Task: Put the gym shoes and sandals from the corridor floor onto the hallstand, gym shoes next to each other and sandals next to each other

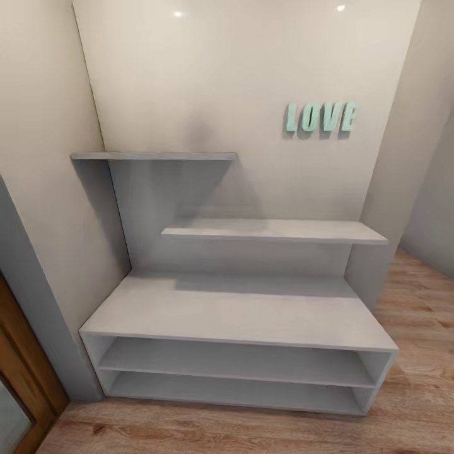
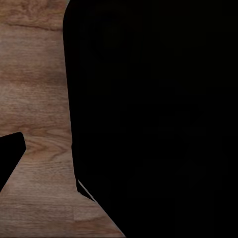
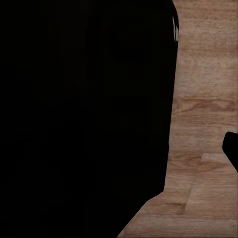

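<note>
The hallstand (image 1: 239, 312) stands against the wall in the head view. It is a light grey low bench with two open shelf levels below and two staggered floating shelves (image 1: 277, 230) above, all bare. The corridor floor (image 1: 416, 353) of wood planks runs in front of it and to its right. The gym shoes and the sandals are out of view. In each wrist view a large black shape (image 2: 153, 114) (image 3: 84, 114) covers most of the picture over the plank floor (image 2: 34, 89) (image 3: 203, 99). A small black wedge (image 2: 9, 158) (image 3: 232, 148) pokes in from the edge, and the jaws' stance cannot be read.
Mint letters spelling LOVE (image 1: 320, 117) hang on the wall above the rack. A wooden door frame (image 1: 25, 378) stands close at the left. A wall corner (image 1: 435, 208) rises at the right, with floor running on beyond it.
</note>
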You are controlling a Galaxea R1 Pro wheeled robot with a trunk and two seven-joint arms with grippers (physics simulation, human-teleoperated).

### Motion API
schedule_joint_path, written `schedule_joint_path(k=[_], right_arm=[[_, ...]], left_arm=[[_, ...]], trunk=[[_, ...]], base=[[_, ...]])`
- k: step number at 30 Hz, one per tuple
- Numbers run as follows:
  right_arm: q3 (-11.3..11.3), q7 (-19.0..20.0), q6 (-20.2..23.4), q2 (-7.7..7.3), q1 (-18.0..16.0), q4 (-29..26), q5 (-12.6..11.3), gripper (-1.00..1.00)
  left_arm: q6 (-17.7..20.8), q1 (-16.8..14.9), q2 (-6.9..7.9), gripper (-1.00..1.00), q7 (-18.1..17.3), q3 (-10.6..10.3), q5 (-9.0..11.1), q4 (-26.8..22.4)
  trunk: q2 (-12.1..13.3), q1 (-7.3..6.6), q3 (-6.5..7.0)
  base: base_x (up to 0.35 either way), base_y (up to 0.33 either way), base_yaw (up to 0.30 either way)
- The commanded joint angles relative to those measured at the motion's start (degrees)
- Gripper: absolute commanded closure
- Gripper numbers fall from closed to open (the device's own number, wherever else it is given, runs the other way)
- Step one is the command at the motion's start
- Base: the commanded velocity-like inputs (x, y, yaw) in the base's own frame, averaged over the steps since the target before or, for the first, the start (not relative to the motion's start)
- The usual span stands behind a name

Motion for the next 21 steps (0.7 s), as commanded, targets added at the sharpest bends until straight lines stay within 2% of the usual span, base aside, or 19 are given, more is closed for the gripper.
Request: schedule_joint_path(k=[1,7,17,21], right_arm=[[0.0,0.0,0.0,0.00,0.0,0.0,0.0,-1.00],[0.1,0.3,0.2,-1.94,-0.2,-0.2,0.1,-1.00],[0.2,-0.1,-0.1,1.30,-0.5,-3.4,0.2,-1.00],[0.1,-0.2,-0.2,1.55,-0.5,-3.8,0.2,-1.00]], left_arm=[[0.0,0.0,0.00,-1.00,0.0,0.0,0.0,0.0],[0.3,0.1,0.00,-1.00,-0.2,0.0,0.0,0.2],[0.4,0.3,0.09,-1.00,-0.2,-0.1,-0.1,0.6],[0.4,0.3,0.09,-1.00,-0.2,-0.1,-0.2,0.5]], trunk=[[0.0,0.00,-0.03],[0.0,0.00,-0.03],[0.0,0.00,-0.03],[0.0,0.00,-0.03]], base=[[0.000,0.000,0.000],[0.000,0.000,0.000],[0.000,0.000,0.000],[0.000,0.000,0.000]])
